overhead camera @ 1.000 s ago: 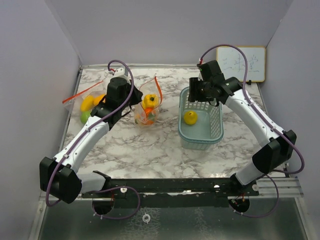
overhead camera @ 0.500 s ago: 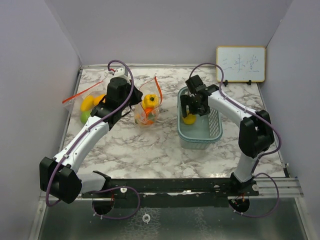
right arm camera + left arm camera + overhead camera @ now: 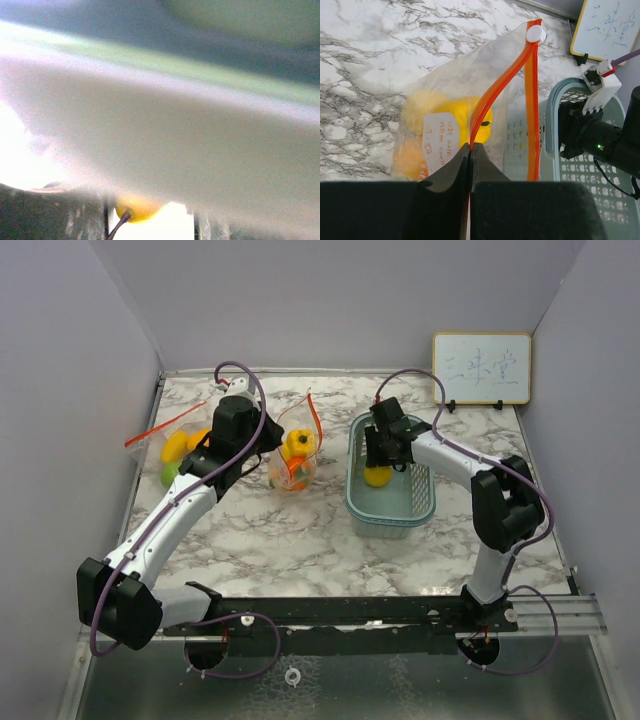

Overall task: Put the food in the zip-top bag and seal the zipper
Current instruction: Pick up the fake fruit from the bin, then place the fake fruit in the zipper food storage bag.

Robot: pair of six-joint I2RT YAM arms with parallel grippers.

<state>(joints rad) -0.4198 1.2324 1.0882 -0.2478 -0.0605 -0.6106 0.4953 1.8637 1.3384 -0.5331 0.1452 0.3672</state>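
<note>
The clear zip-top bag point(image 3: 293, 462) stands mid-table with its orange zipper point(image 3: 492, 95) open and a white slider point(image 3: 536, 33) at the far end. A yellow fruit point(image 3: 299, 441) and an orange one point(image 3: 407, 157) sit inside. My left gripper point(image 3: 470, 146) is shut on the bag's orange zipper edge, seen from above at its left side point(image 3: 270, 448). My right gripper point(image 3: 385, 462) is down in the pale green basket point(image 3: 352, 495), right over a yellow fruit point(image 3: 377, 477). The right wrist view is blurred. The stemmed yellow fruit point(image 3: 135, 207) lies between the fingers, and I cannot see whether they press it.
More toy fruits, yellow point(image 3: 175, 445) and green point(image 3: 171, 474), lie at the far left by a second clear bag with an orange strip point(image 3: 150, 432). A small whiteboard point(image 3: 481, 367) leans on the back wall at right. Purple walls close in both sides.
The right arm dropped from above the basket's far rim down onto the yellow fruit, and the basket slid slightly left. The left arm and the bag held still.
</note>
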